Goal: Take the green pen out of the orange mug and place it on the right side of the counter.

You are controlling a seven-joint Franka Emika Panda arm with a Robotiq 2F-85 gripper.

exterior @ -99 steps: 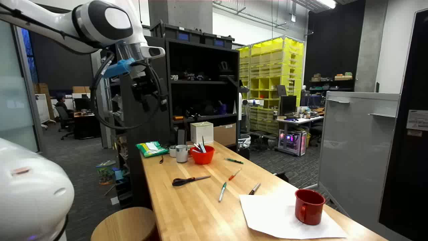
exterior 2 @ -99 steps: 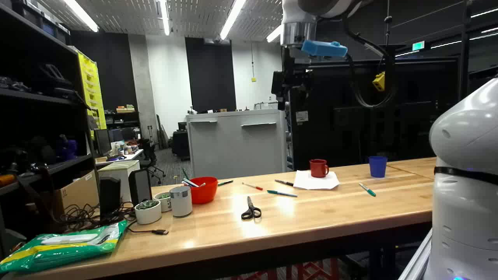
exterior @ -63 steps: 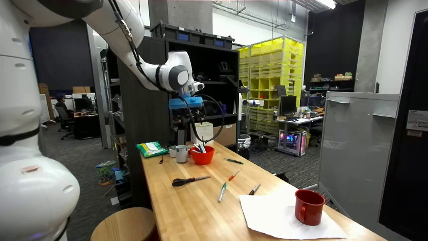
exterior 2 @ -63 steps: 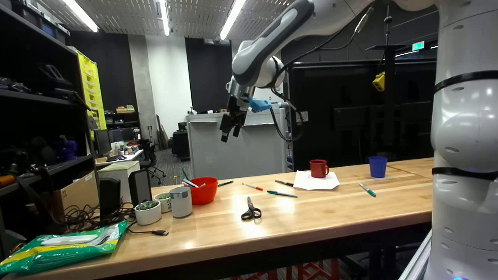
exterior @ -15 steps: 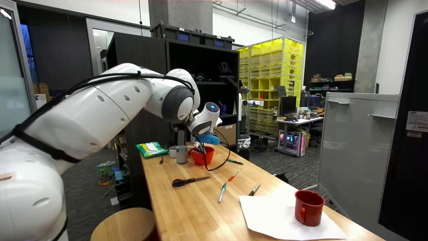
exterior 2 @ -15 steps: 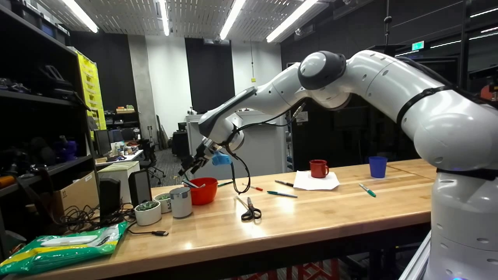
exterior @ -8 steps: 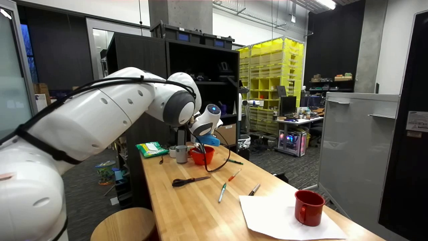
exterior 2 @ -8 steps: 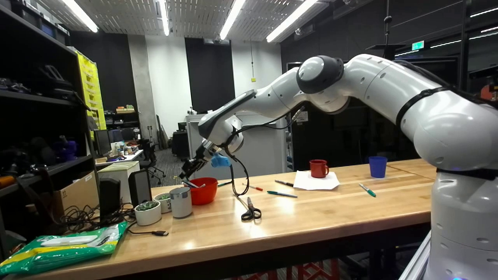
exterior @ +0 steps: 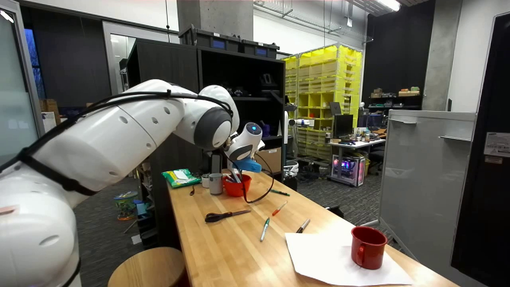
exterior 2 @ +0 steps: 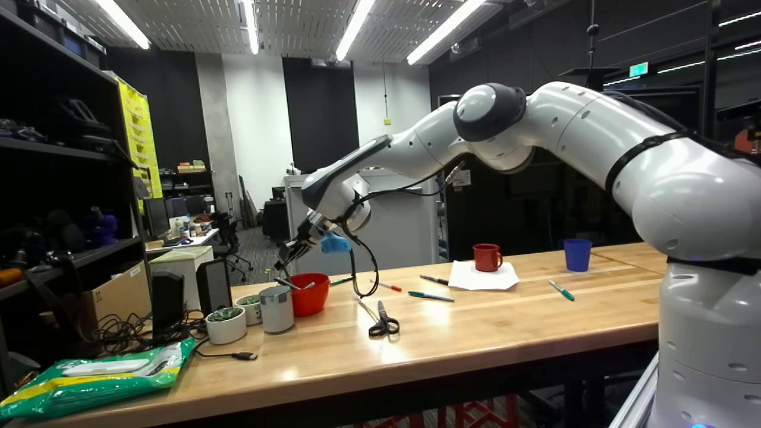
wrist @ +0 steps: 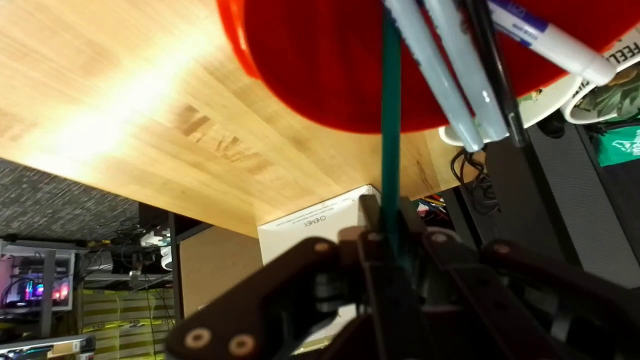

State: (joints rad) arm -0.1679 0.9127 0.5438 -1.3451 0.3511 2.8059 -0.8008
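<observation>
One arm (exterior 2: pixel 490 113) arches downward, fingers (wrist: pixel 369 212) pinching the green pen (wrist: pixel 391 120).

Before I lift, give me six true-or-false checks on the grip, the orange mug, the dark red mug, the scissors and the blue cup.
1. The gripper is closed on the green pen. True.
2. The green pen is fully clear of the orange mug. False: it reaches in over the rim.
3. Two grey pens also lean in the orange mug. True.
4. The dark red mug stands on the white paper. True.
5. The scissors lie on the white paper. False: they lie on the counter, apart from it.
6. The blue cup is tipped over. False: it stands upright.
</observation>
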